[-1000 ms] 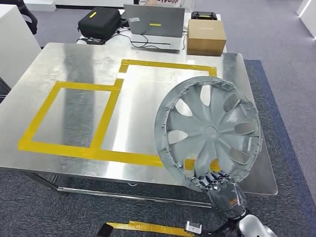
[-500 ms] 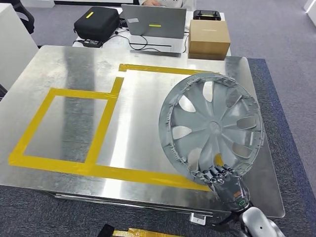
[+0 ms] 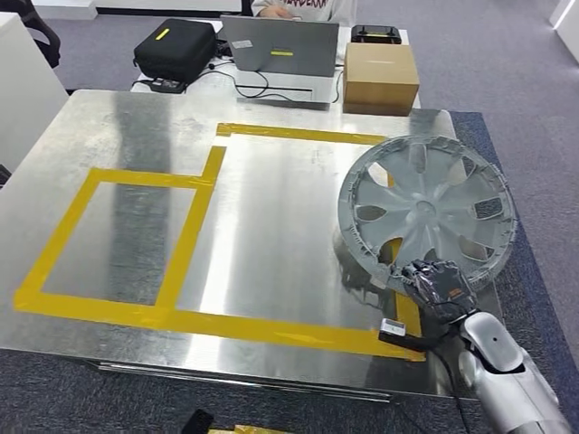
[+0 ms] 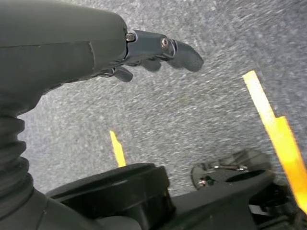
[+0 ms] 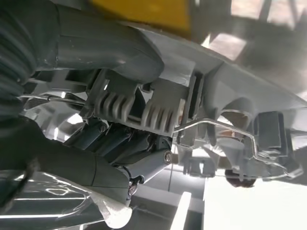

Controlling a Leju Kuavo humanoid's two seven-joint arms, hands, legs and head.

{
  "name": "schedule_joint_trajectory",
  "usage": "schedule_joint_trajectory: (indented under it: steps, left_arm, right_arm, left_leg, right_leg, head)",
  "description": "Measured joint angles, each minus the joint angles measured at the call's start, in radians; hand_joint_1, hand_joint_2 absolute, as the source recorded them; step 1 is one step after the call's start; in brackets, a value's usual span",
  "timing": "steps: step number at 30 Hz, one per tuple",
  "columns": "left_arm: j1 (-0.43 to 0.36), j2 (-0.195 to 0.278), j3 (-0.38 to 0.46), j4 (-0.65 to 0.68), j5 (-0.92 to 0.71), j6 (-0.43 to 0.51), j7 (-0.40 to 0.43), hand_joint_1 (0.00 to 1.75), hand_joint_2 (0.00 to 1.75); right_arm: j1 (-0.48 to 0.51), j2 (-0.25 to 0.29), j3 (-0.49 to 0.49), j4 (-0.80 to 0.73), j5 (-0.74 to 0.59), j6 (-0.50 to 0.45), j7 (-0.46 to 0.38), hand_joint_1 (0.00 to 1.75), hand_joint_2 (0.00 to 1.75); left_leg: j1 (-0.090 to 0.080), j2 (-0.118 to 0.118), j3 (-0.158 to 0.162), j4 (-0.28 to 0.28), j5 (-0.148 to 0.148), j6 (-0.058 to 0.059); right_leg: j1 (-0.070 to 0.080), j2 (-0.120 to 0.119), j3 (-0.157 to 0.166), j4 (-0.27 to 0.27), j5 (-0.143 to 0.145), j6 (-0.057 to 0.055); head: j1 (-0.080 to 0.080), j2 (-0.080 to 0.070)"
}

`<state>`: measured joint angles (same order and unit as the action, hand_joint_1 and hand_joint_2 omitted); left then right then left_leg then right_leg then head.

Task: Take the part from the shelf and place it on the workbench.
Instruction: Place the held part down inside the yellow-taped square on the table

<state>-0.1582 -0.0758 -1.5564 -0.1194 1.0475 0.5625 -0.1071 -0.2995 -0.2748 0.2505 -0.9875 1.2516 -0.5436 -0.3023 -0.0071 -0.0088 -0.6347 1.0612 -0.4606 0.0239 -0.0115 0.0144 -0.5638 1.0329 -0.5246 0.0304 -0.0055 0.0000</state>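
In the head view, the wheel cover (image 3: 429, 209) is held low over the far right part of the metal workbench (image 3: 273, 226), tilted, its near rim gripped by the right hand (image 3: 441, 287). Whether its far edge touches the surface cannot be told. Part of the cover is seen beyond the yellow tape outline (image 3: 198, 203) and close to the bench's right edge.

In the left wrist view, the left hand (image 4: 108, 48) is seen hanging over grey carpet, its fingers (image 4: 170, 48) loosely extended and holding nothing.

In the right wrist view, the cover's ribbed inner rim (image 5: 159, 108) is pinched between the thumb (image 5: 108, 48) and the dark fingers (image 5: 119, 143).

If the cover is released here, it is judged that it could slide or tip off the right edge, since part of it reaches past the bench and the grip is taken at one rim point only.
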Motion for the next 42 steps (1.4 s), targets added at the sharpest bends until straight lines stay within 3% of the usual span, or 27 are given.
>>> schedule_joint_trajectory:
  steps: [2,3,6,7,8,9,11,13,16,18,21,22,23,24,26,28,31,33,37,42]
  left_arm:
    - [-0.001,0.0,0.0,0.0,0.0,-0.001,0.002,0.0,1.75]
    - [-0.003,0.0,0.0,0.0,-0.001,-0.001,0.002,0.0,1.75]
    - [-0.003,-0.001,0.0,0.0,-0.008,-0.001,0.005,0.0,1.75]
    - [-0.003,-0.001,0.0,0.0,-0.01,-0.002,0.006,0.0,1.75]
    - [-0.002,-0.001,0.0,0.0,-0.012,-0.003,0.008,0.0,1.75]
    - [-0.002,-0.001,0.0,0.0,-0.016,-0.005,0.009,0.0,1.75]
    - [-0.002,-0.001,0.0,0.0,-0.024,-0.008,0.011,0.0,1.75]
    - [-0.003,0.0,0.0,0.0,-0.036,-0.01,0.013,0.0,1.75]
    - [-0.004,0.0,0.0,0.0,-0.052,-0.011,0.019,0.0,1.75]
    - [-0.005,0.001,0.0,0.0,-0.058,-0.012,0.022,0.0,1.75]
    - [-0.009,0.002,0.0,0.0,-0.063,-0.013,0.026,0.0,1.75]
    - [-0.011,0.002,0.0,0.0,-0.063,-0.014,0.026,0.0,1.75]
    - [-0.013,0.002,0.0,0.0,-0.063,-0.015,0.027,0.0,1.75]
    - [-0.014,0.002,0.0,0.0,-0.064,-0.017,0.027,0.0,1.75]
    - [-0.013,0.002,0.0,0.0,-0.064,-0.02,0.028,0.0,1.75]
    - [-0.009,0.003,0.0,0.0,-0.068,-0.025,0.03,0.0,1.75]
    - [-0.007,0.003,0.0,0.0,-0.076,-0.031,0.033,0.0,1.75]
    - [-0.009,0.001,0.0,0.0,-0.084,-0.032,0.036,0.0,1.75]
    - [-0.011,-0.003,0.0,0.0,-0.095,-0.033,0.042,0.0,1.75]
    - [-0.011,-0.004,0.0,0.0,-0.096,-0.033,0.043,0.0,1.75]
  right_arm:
    - [-0.032,0.011,0.014,0.04,0.01,0.009,0.005,1.75,1.75]
    - [-0.044,0.017,0.023,0.056,0.014,0.012,0.008,1.75,1.75]
    - [-0.069,0.033,0.045,0.095,0.019,0.02,0.008,1.75,1.75]
    - [-0.078,0.036,0.051,0.108,0.018,0.024,0.008,1.75,1.75]
    - [-0.088,0.038,0.056,0.12,0.016,0.029,0.008,1.75,1.75]
    - [-0.101,0.039,0.061,0.134,0.014,0.037,0.008,1.75,1.75]
    - [-0.135,0.041,0.071,0.164,0.01,0.054,0.007,1.75,1.75]
    - [-0.177,0.043,0.085,0.204,0.012,0.069,0.003,1.75,1.75]
    - [-0.239,0.057,0.113,0.264,0.018,0.087,-0.015,1.75,1.75]
    - [-0.275,0.079,0.134,0.291,0.018,0.104,-0.032,1.75,1.75]
    - [-0.318,0.117,0.169,0.317,0.018,0.133,-0.044,1.75,1.75]
    - [-0.326,0.13,0.181,0.323,0.015,0.14,-0.046,1.75,1.75]
    - [-0.332,0.142,0.193,0.328,0.011,0.145,-0.049,1.75,1.75]
    - [-0.337,0.153,0.204,0.332,0.006,0.148,-0.053,1.75,1.75]
    - [-0.348,0.174,0.224,0.338,-0.002,0.15,-0.06,1.75,1.75]
    - [-0.359,0.192,0.244,0.344,-0.008,0.147,-0.066,1.75,1.75]
    - [-0.367,0.22,0.272,0.35,-0.014,0.145,-0.076,1.75,1.75]
    - [-0.378,0.239,0.291,0.351,-0.015,0.147,-0.084,1.75,1.75]
    - [-0.397,0.277,0.331,0.353,-0.013,0.166,-0.084,1.75,1.75]
    - [-0.397,0.283,0.337,0.353,-0.013,0.17,-0.082,1.75,1.75]
  left_leg:
    - [0.005,0.001,0.005,-0.013,0.003,0.008]
    - [0.008,0.002,0.008,-0.02,0.005,0.014]
    - [0.009,0.004,0.007,-0.025,0.01,0.021]
    - [0.01,0.004,0.006,-0.025,0.011,0.021]
    - [0.01,0.004,0.006,-0.025,0.012,0.021]
    - [0.011,0.004,0.006,-0.025,0.014,0.019]
    - [0.012,0.003,0.006,-0.024,0.017,0.013]
    - [0.011,0.003,0.002,-0.023,0.022,0.002]
    - [0.01,0.003,-0.003,-0.023,0.031,-0.019]
    - [0.011,0.003,-0.015,0.005,0.009,-0.032]
    - [0.012,0.003,-0.079,0.173,-0.085,-0.044]
    - [0.012,0.003,-0.096,0.223,-0.102,-0.045]
    - [0.012,0.003,-0.102,0.246,-0.101,-0.045]
    - [0.011,0.003,-0.093,0.232,-0.081,-0.042]
    - [0.008,0.003,-0.04,0.117,-0.013,-0.03]
    - [0.001,0.003,0.006,0.012,0.022,-0.016]
    - [-0.004,0.004,0.019,-0.031,0.016,-0.004]
    - [0.001,0.005,0.027,-0.051,0.015,0.004]
    - [0.005,0.008,0.033,-0.062,0.015,0.012]
    - [0.005,0.008,0.033,-0.062,0.015,0.013]
  right_leg:
    - [0.0,-0.003,-0.008,0.007,-0.011,0.009]
    - [0.0,-0.005,-0.02,0.033,-0.031,0.013]
    - [-0.002,-0.008,-0.097,0.204,-0.112,0.022]
    - [-0.002,-0.008,-0.116,0.248,-0.121,0.024]
    - [-0.003,-0.009,-0.119,0.259,-0.112,0.026]
    - [-0.004,-0.009,-0.104,0.231,-0.086,0.028]
    - [-0.007,-0.012,-0.035,0.1,-0.027,0.028]
    - [-0.005,-0.012,0.019,0.004,-0.005,0.021]
    - [-0.001,-0.01,0.025,-0.019,-0.002,-0.004]
    - [-0.004,-0.01,0.023,-0.024,0.007,-0.02]
    - [-0.003,-0.011,0.018,-0.025,0.014,-0.033]
    - [-0.001,-0.011,0.017,-0.025,0.015,-0.034]
    - [0.0,-0.011,0.017,-0.025,0.015,-0.034]
    - [0.002,-0.01,0.017,-0.024,0.015,-0.034]
    - [0.005,-0.01,0.019,-0.024,0.012,-0.033]
    - [0.007,-0.012,0.016,-0.025,0.011,-0.028]
    - [0.008,-0.014,0.009,-0.029,0.013,-0.016]
    - [0.009,-0.014,-0.007,-0.01,-0.004,-0.01]
    - [0.009,-0.013,-0.109,0.183,-0.084,-0.006]
    - [0.009,-0.013,-0.135,0.229,-0.097,-0.005]
  head:
    - [0.001,0.0]
    - [0.002,0.0]
    - [0.004,0.0]
    - [0.003,0.0]
    - [0.004,0.0]
    - [0.004,0.0]
    - [0.004,0.0]
    - [0.003,0.0]
    - [0.003,0.0]
    - [0.001,0.0]
    - [-0.002,0.0]
    - [-0.002,0.0]
    - [-0.002,0.0]
    - [-0.002,0.0]
    - [-0.001,0.0]
    - [-0.001,0.0]
    - [-0.001,0.0]
    - [0.002,0.0]
    - [0.004,0.0]
    - [0.004,0.0]
